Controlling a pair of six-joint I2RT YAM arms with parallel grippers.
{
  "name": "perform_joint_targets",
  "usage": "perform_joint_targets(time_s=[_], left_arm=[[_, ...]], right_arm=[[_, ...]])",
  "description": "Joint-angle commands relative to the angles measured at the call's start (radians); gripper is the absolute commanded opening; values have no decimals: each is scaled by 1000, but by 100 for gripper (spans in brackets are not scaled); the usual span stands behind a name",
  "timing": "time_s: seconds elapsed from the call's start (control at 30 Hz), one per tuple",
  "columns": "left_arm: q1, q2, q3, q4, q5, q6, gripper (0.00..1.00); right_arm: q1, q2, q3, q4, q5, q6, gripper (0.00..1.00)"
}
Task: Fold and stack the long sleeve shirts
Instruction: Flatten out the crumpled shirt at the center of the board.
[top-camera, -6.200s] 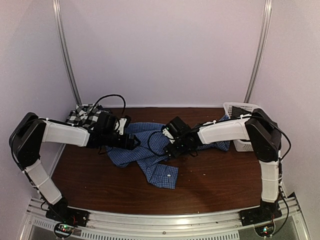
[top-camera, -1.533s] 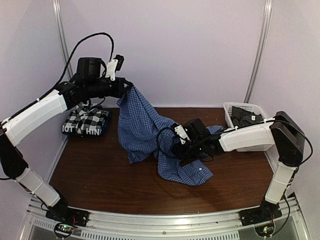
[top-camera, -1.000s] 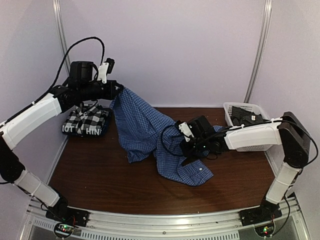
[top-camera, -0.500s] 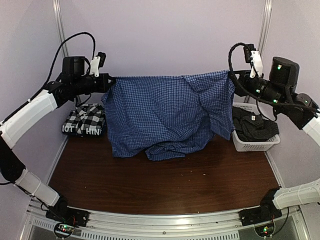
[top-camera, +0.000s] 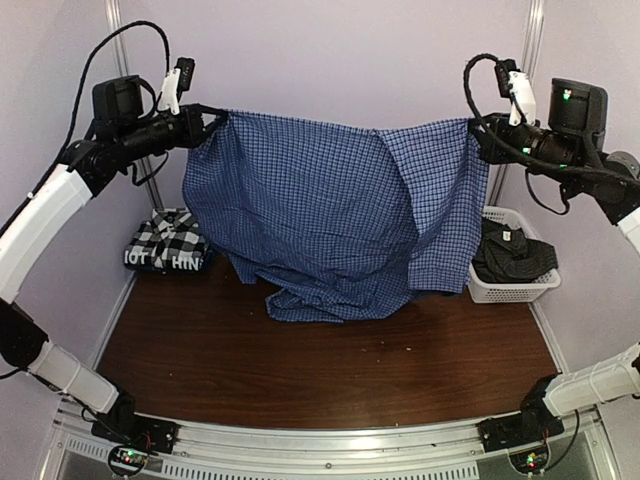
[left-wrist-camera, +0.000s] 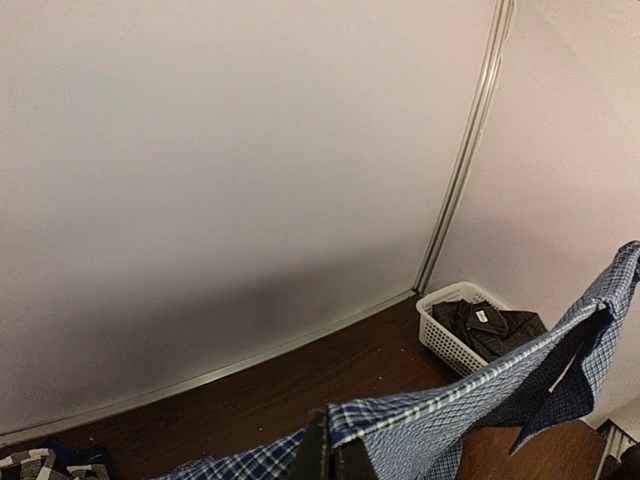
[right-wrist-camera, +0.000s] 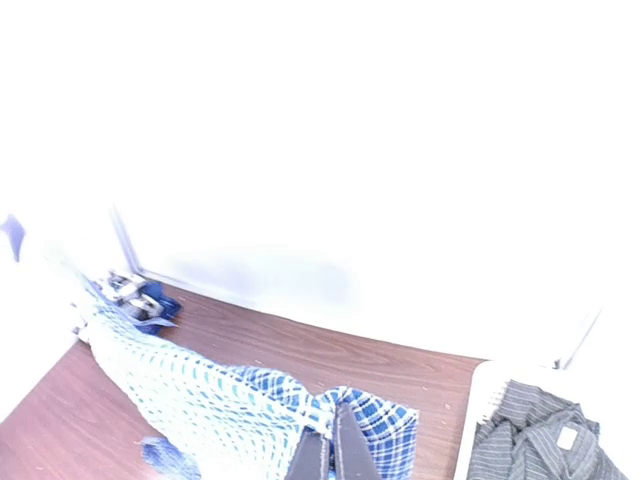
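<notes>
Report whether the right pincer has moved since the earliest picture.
Yes. The right pincer rose from the table, left of the white basket, to high above it, gripping the blue shirt.

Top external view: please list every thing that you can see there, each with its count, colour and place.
blue checked shirt: one, blue with a fine white check, spread in the air between the two grippers, lower edge bunched at the table
plaid shirt: one, black and white, folded, far left corner
navy shirt: one, navy with white letters, folded under the plaid one
basket: one, white, far right
charcoal shirt: one, dark, crumpled in the basket
table: one, brown wood
left gripper: black, raised, shut on one top corner
right gripper: black, raised, shut on the other
</notes>
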Motion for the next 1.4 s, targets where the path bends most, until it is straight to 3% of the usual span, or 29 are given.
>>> perform_joint_targets(time_s=[0.0,0.4,0.93,1.13,1.37], left_arm=[[7,-122,-14,52,113,-38,0],[7,-315,44,0,264,-118,0],[7,-542,94,76,377,-281,0],[6,-536,110,132,423,-314,0],[6,-508,125,120,372,-274,0]], right_arm=[[-5,-60,121,-53,-116,43,0],[-7,-116,419,-203,-424,183,0],[-6,-253,481,-78,-722,399,0],[-5,-260,543,-21,-771,452,0],[0,-239,613,-34,-737,456,0]])
